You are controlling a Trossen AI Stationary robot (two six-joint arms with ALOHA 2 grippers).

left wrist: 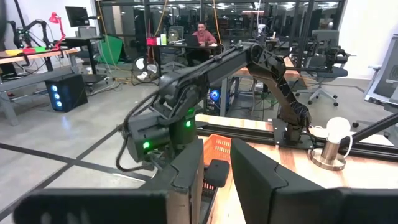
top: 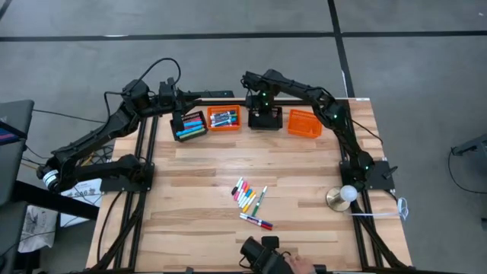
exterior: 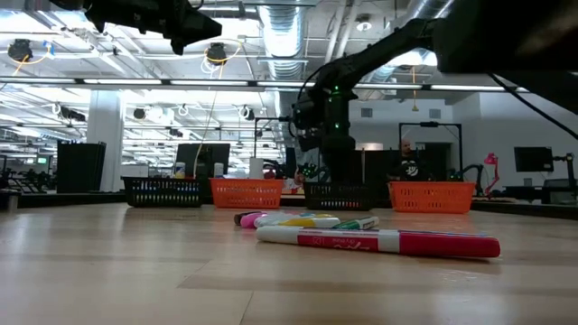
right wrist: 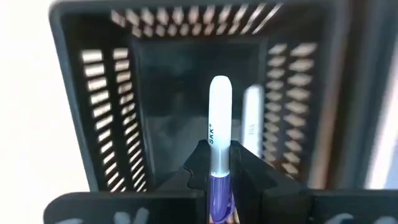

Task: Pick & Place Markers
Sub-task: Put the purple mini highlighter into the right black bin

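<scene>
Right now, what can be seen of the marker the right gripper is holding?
The marker is a thin, smooth, plastic-looking stick with a white barrel bearing small dark print, a rounded white end and a purple section at the gripped end. The right gripper is shut on it, one dark finger on each side at the white-purple join. It points down into the black mesh basket, its white end apparently clear of the floor. Another white stick already lies inside, beside it. In the high view the arm hides the marker.
</scene>
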